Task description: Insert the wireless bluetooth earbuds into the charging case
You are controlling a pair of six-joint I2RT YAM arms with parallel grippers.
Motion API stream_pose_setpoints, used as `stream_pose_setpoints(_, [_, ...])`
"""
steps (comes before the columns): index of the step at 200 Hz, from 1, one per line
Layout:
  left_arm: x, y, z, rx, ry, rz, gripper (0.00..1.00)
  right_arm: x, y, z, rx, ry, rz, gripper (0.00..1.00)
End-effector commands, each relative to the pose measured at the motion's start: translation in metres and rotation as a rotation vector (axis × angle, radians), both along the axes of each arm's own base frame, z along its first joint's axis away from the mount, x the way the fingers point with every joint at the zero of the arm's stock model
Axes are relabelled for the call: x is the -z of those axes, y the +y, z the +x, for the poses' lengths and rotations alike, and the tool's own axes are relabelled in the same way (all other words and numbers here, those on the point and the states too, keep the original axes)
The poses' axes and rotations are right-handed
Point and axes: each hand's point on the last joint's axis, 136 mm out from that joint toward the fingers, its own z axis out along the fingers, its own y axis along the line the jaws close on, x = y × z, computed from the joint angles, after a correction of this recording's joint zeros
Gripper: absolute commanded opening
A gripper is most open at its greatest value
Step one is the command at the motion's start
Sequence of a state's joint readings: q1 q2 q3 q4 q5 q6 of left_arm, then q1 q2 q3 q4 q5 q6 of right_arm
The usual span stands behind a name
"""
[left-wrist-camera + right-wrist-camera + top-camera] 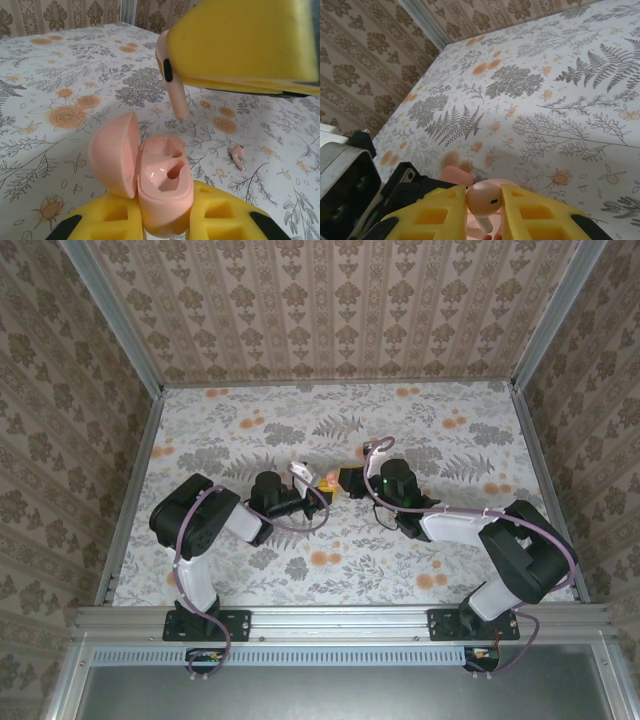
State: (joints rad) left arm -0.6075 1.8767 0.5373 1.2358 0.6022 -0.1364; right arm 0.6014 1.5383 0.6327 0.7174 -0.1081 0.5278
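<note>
Left wrist view: nearest, the charging case [162, 187], its lid [115, 155] swung open to the left, is gripped by the left gripper [165, 222]. Above it, clear of the case, one earbud [175, 95] is clamped stem-down by the right gripper [481, 200]. Farther right, the second earbud [238, 156] is seen lying on the table [75, 75].

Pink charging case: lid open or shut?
Open: the pink plastic charging case has its lid swung left, both wells empty.
</note>
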Motion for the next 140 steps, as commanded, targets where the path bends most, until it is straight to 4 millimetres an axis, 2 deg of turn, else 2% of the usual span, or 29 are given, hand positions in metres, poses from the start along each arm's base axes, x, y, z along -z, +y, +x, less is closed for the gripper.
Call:
stream_pose_setpoints(1, [-0.018, -0.004, 0.005, 0.007, -0.024, -0.055, 0.12, -0.013, 0.006, 0.004, -0.002, -0.057, 0.024, 0.22])
stream_pose_setpoints(54, [-0.029, -0.004, 0.01, -0.004, -0.024, -0.081, 0.12, -0.008, 0.012, 0.004, -0.011, -0.049, 0.029, 0.22])
stream_pose_setpoints(140, [-0.043, -0.001, 0.01, -0.005, -0.03, -0.109, 0.12, 0.002, 0.011, 0.003, 0.004, -0.04, 0.024, 0.21])
